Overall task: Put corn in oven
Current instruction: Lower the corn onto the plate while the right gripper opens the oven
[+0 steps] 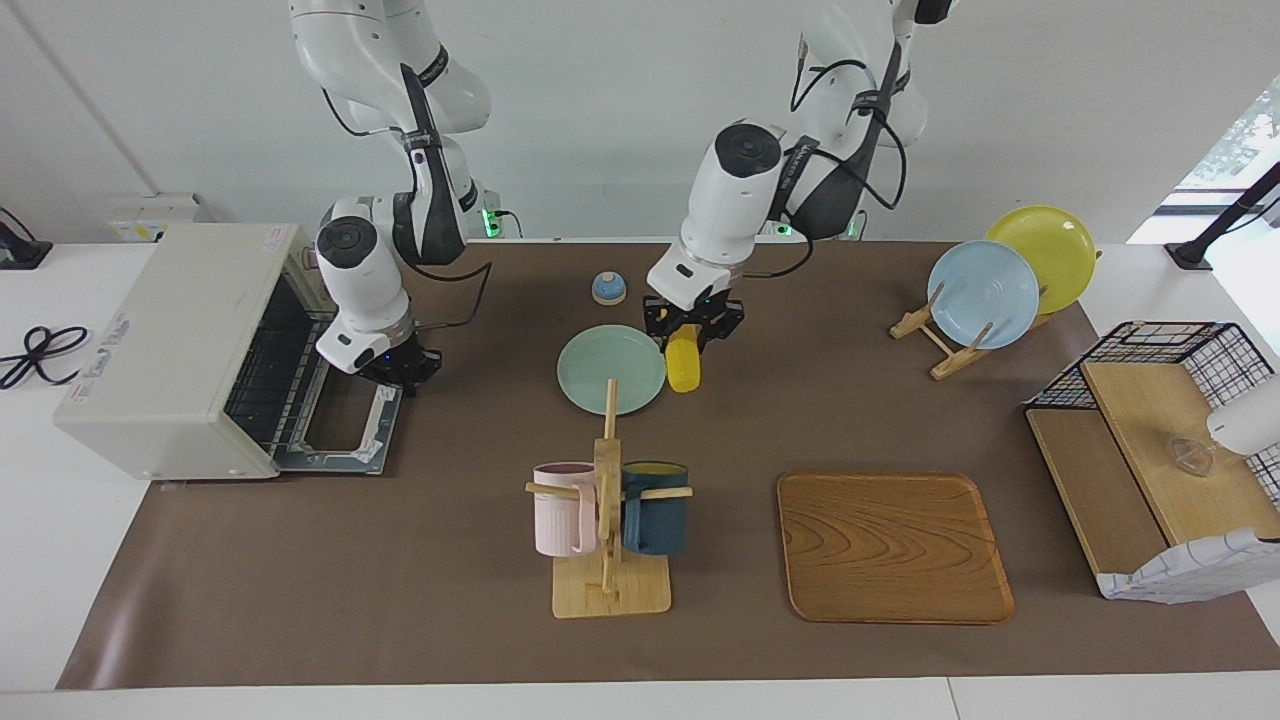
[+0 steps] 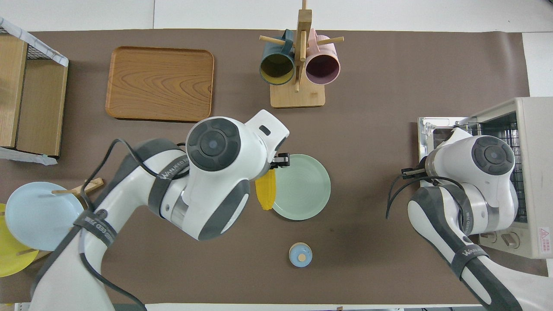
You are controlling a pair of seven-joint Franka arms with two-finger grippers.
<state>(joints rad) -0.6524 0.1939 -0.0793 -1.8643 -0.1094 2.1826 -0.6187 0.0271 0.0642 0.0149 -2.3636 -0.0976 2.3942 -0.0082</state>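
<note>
The yellow corn (image 1: 684, 368) (image 2: 265, 194) hangs tilted in the air, with my left gripper (image 1: 693, 335) shut on its upper end. It is over the rim of the green plate (image 1: 610, 368), on the side toward the left arm's end of the table. The off-white oven (image 1: 170, 340) (image 2: 529, 129) stands at the right arm's end with its glass door (image 1: 340, 430) dropped open and the wire rack showing. My right gripper (image 1: 397, 368) is shut, empty, and hovers just over the open door's edge. In the overhead view the right wrist hides it.
A wooden tray (image 1: 893, 545) lies bare toward the left arm's end. A mug rack (image 1: 608, 530) with a pink and a dark blue mug stands farther from the robots than the plate. A small blue bell (image 1: 608, 288), a plate stand (image 1: 985, 290) and a wire shelf (image 1: 1160, 430) are also here.
</note>
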